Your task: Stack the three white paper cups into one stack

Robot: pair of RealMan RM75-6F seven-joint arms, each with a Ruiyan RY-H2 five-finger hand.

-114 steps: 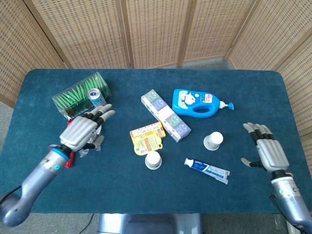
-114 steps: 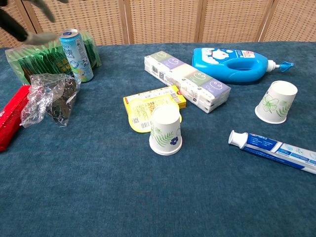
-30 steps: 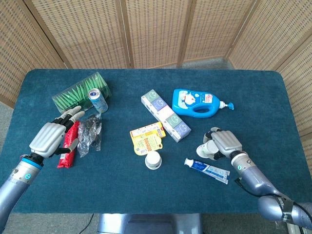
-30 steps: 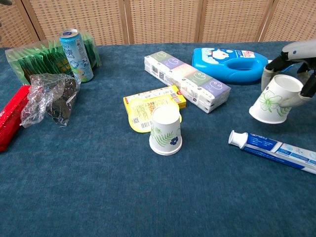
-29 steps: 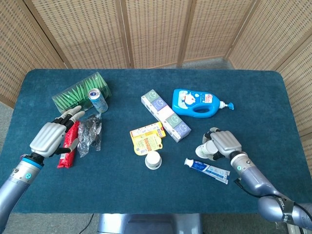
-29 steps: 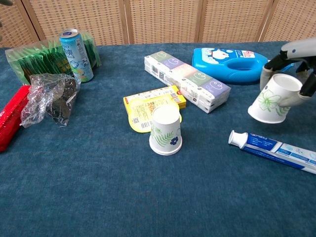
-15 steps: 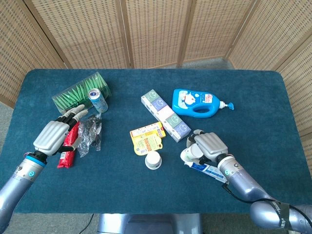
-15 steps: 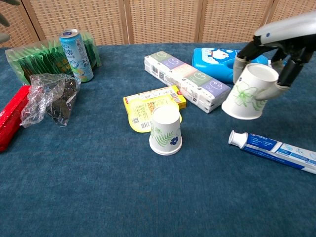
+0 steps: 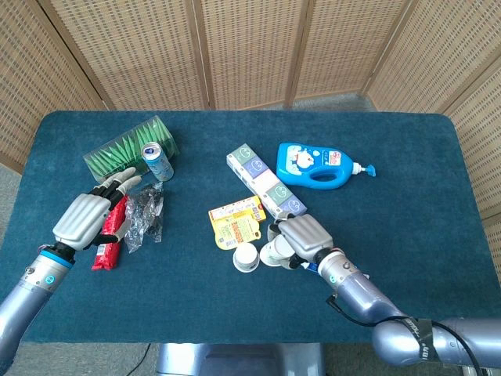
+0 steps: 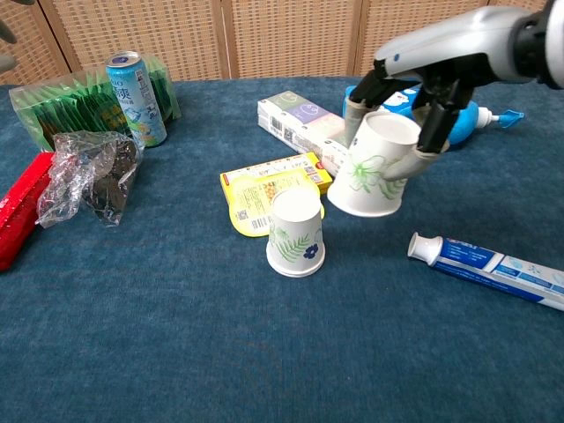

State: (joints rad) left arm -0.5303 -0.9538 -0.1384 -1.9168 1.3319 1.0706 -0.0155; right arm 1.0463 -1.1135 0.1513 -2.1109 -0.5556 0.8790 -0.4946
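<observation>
Only two white paper cups with green leaf prints show. One cup (image 9: 246, 257) (image 10: 296, 231) stands upside down on the blue cloth near the table's front middle. My right hand (image 9: 302, 234) (image 10: 414, 84) grips the other cup (image 9: 272, 251) (image 10: 373, 172) from above. That cup is tilted, its wide mouth facing down and left, and it hangs just to the right of the standing cup and slightly above it. My left hand (image 9: 88, 217) hovers with fingers spread over a red packet at the left and holds nothing.
A toothpaste tube (image 10: 489, 264) lies right of the cups. A yellow packet (image 10: 273, 189), a tissue pack (image 9: 266, 186) and a blue detergent bottle (image 9: 313, 164) lie behind them. A can (image 10: 135, 88), a green pack (image 9: 129, 149), crumpled plastic (image 10: 88, 172) and a red packet (image 9: 108, 239) sit at the left.
My right hand took hold of the right-hand cup, lifted it and carried it leftward over the toothpaste tube to beside the standing cup. My left hand drew back off the crumpled plastic.
</observation>
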